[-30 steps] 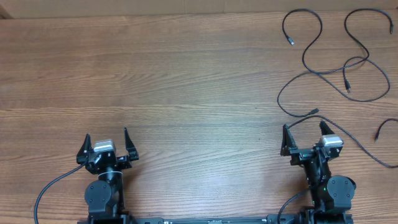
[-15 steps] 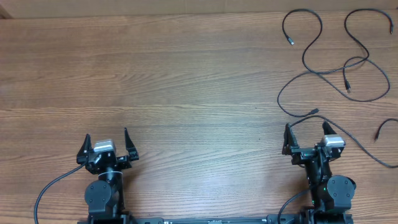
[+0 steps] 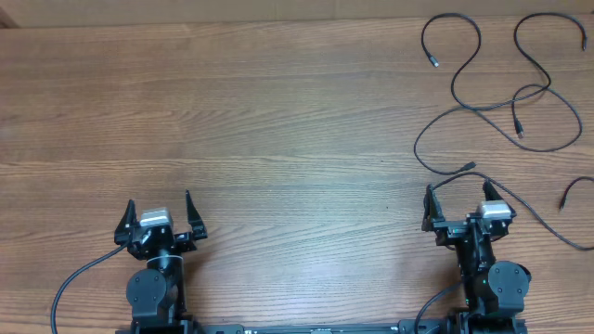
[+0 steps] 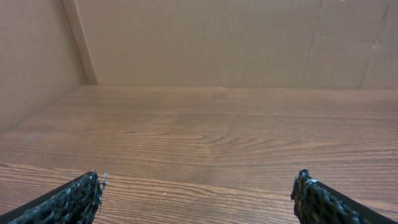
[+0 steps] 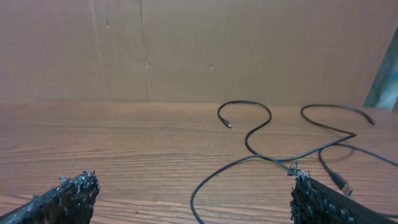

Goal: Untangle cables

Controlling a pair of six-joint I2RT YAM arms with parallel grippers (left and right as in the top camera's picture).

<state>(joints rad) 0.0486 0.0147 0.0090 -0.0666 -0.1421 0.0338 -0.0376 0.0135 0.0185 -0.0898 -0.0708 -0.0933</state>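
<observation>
Several thin black cables (image 3: 520, 93) lie in loose, crossing curves on the far right of the wooden table (image 3: 278, 111). One loop (image 3: 452, 19) sits at the back and a plug end (image 3: 564, 199) near the right edge. My right gripper (image 3: 457, 190) is open at the front right, just short of the nearest cable curve (image 3: 436, 174). In the right wrist view that curve (image 5: 211, 174) runs across the wood between and ahead of my open right gripper (image 5: 194, 180). My left gripper (image 3: 158, 202) is open at the front left, far from the cables, and its wrist view shows only bare wood around the gripper (image 4: 198, 180).
A brown cardboard wall (image 4: 217, 37) closes the back and left of the table. A thicker black arm cable (image 3: 65, 288) loops by the left arm's base at the front edge.
The right gripper has shifted slightly to the right. The left arm and the cables have not moved.
</observation>
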